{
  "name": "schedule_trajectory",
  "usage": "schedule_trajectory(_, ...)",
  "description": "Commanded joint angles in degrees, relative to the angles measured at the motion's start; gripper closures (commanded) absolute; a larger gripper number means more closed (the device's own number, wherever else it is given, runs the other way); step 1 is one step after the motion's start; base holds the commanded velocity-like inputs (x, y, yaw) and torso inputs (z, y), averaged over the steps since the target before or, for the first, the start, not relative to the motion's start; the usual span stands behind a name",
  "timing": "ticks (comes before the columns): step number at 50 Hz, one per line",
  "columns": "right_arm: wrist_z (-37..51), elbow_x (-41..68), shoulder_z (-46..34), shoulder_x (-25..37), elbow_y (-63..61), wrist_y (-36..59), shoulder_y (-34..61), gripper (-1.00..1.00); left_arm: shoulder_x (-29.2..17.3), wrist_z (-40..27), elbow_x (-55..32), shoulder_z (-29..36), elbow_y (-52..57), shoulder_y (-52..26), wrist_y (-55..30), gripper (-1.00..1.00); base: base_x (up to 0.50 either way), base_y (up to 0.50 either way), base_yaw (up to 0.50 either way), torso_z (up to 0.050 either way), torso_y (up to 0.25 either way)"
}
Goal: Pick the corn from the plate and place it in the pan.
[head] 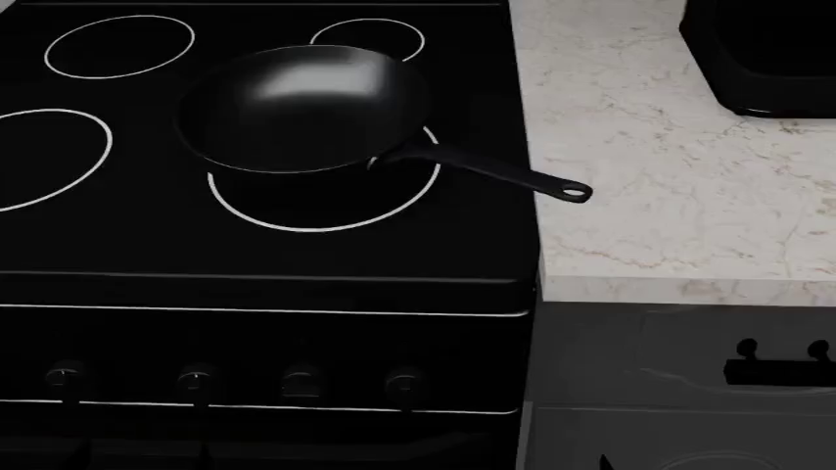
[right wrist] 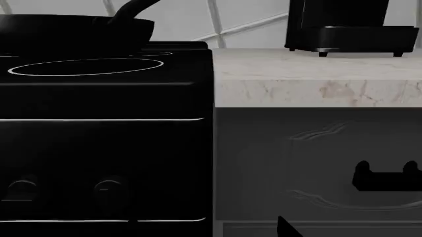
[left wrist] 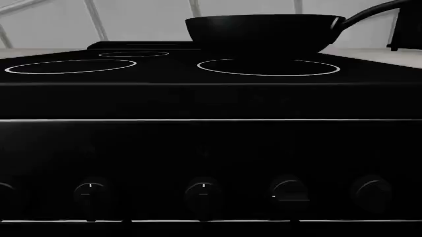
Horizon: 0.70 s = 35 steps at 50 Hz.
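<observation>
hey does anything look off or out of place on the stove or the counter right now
Nothing looks spilled or damaged. The pan sits upright and empty on the stove, off-centre on its burner ring, with its handle reaching over the marble counter. No corn or plate is in view.

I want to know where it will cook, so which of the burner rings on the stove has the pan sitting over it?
The front right ring in the head view. The pan overlaps its far edge, its handle pointing toward the marble counter. The two left rings are uncovered.
</observation>
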State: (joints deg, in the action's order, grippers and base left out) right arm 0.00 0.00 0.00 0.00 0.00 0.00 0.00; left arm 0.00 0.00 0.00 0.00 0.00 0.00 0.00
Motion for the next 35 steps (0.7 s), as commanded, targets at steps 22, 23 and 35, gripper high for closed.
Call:
schedule_trajectory(22, 3.41, 4.19, -4.3, 3.78, 7.17, -7.72, 0.13, -1.0, -5.44, -0.98, -8.5, 6.35, -0.29, 0.54, 0.27, -1.0, 0.0, 0.0, 0.0, 0.014, 0.0)
schedule_trajectory(23, 3.6, 4.12, -4.4, 3.82, 7.46, -7.94, 0.15, -1.0, -5.48, -0.99, -8.74, 6.38, -0.37, 0.49, 0.16, -1.0, 0.0, 0.0, 0.0, 0.05, 0.0)
schedule_trajectory(35, 4.21, 5.11, -5.49, 4.77, 6.89, -6.99, -0.05, -1.0, -6.25, -0.9, -10.38, 7.43, -0.42, 0.4, -0.62, -1.0, 0.0, 0.0, 0.0, 0.05, 0.0)
